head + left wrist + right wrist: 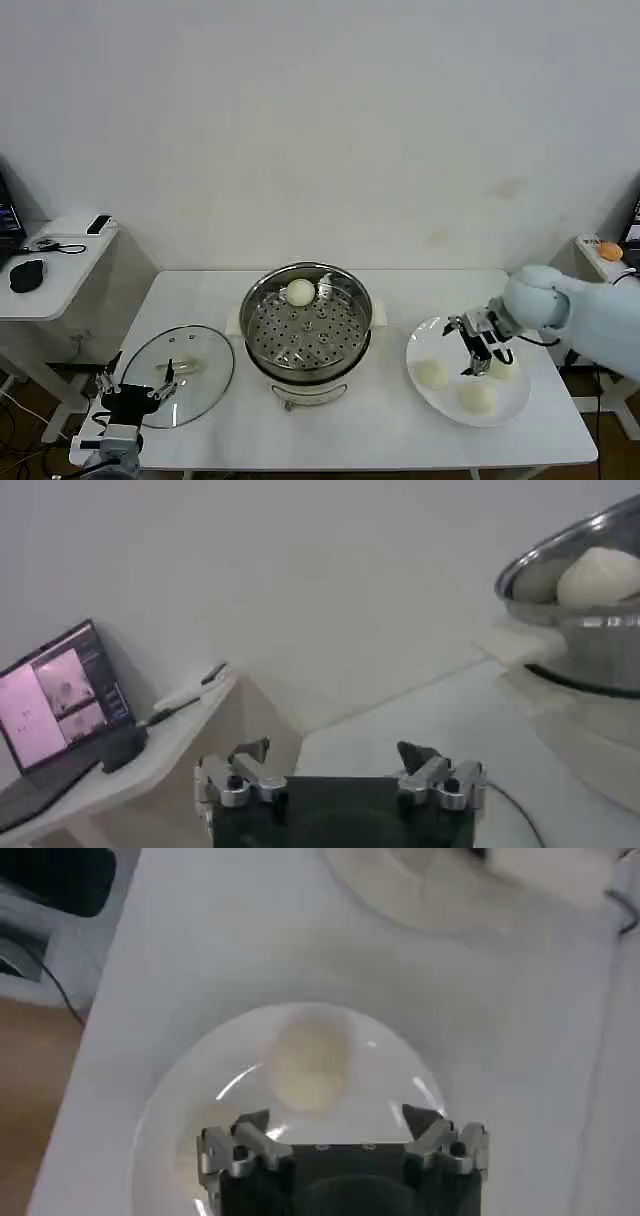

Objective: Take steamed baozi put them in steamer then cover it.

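Meanwhile right gripper (486, 357) hung over white plate (425, 399) with fingers spread wide, grasping nothing, three steamed baozi (432, 374) on that plate, one inside steamer (306, 322), cover (178, 375) flat on table, left gripper (135, 388) parked beside it, jaws released.

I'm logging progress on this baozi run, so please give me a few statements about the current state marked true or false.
1. One baozi lies in the steamer. True.
2. The cover sits on the steamer. False: it lies on the table, on the steamer's left.
3. The right gripper is open over the plate. True.
4. The plate holds one baozi. False: three.
5. The left gripper holds a baozi. False: it is open and holds nothing, by the cover.
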